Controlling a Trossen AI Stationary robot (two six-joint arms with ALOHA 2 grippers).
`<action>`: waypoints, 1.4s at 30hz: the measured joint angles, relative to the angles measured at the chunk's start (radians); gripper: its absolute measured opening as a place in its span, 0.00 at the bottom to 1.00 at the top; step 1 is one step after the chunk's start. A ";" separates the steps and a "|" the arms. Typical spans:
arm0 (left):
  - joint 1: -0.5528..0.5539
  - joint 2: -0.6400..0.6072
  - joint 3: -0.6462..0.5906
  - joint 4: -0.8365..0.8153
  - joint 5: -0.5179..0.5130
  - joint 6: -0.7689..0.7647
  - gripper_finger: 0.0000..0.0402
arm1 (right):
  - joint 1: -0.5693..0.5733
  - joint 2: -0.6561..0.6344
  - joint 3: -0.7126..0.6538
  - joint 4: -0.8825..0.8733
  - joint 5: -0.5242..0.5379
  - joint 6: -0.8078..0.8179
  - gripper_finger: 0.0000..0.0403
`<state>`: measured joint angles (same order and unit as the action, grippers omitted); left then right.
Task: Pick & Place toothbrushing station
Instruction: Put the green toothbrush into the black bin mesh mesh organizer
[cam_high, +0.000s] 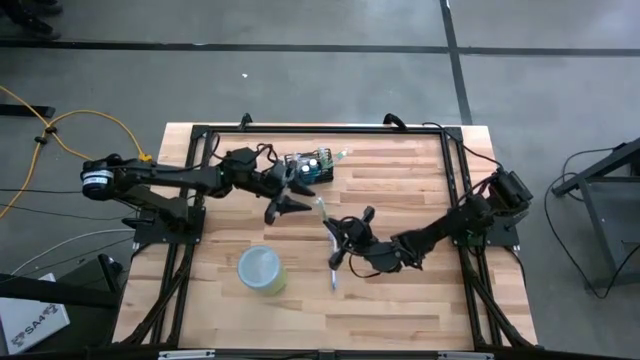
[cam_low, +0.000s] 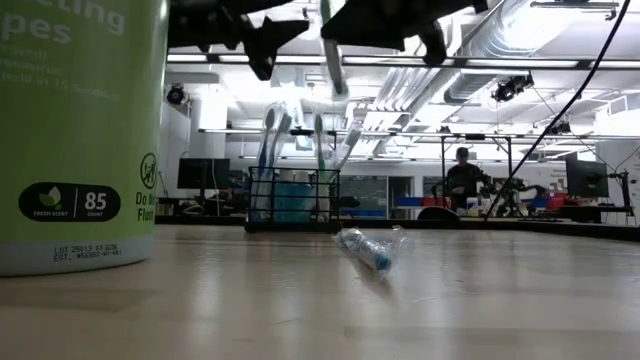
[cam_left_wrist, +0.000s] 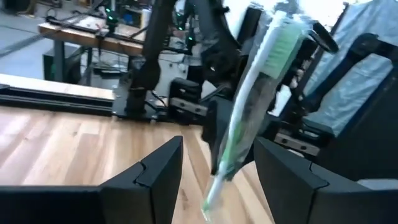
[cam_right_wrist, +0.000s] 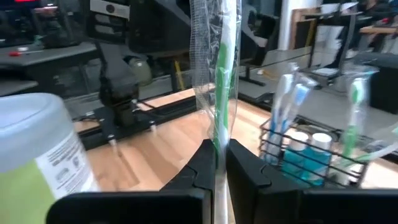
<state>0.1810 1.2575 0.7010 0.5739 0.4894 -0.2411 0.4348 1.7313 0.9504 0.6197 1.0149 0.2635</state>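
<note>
Wooden tabletop (cam_high: 400, 190) center: right gripper (cam_right_wrist: 219, 163) clamps a wrapped toothbrush (cam_right_wrist: 219, 81); left gripper (cam_left_wrist: 217, 180) gapes just short of it, near the toothbrushing station (cam_high: 308, 168).

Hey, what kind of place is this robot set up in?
Probably a robotics lab or workshop: exposed ceiling ducts, workbenches loaded with equipment, a person at a far station, and cables across a bare concrete floor around the wooden table.

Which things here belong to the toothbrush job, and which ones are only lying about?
Belong to the job:
- wrapped green toothbrush, gripped by the shut right hand
- open left hand, close beside it
- black wire-mesh holder, already holding toothbrushes

Lying about:
- yellow-green wipes cup
- small wrapped item on the table
</note>
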 joint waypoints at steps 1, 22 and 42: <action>-0.008 0.000 0.000 -0.001 0.000 0.000 0.48 | -0.005 0.000 0.000 0.000 -0.022 0.001 0.03; -0.098 0.000 0.000 0.011 -0.023 0.008 0.48 | -0.032 0.000 0.000 -0.070 -0.216 0.157 0.03; -0.127 0.000 0.000 0.010 -0.042 0.009 0.48 | -0.031 0.000 0.000 -0.087 -0.309 0.197 0.03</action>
<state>0.0540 1.2575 0.7006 0.5844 0.4477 -0.2321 0.4038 1.7313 0.9504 0.5325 0.7064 0.4600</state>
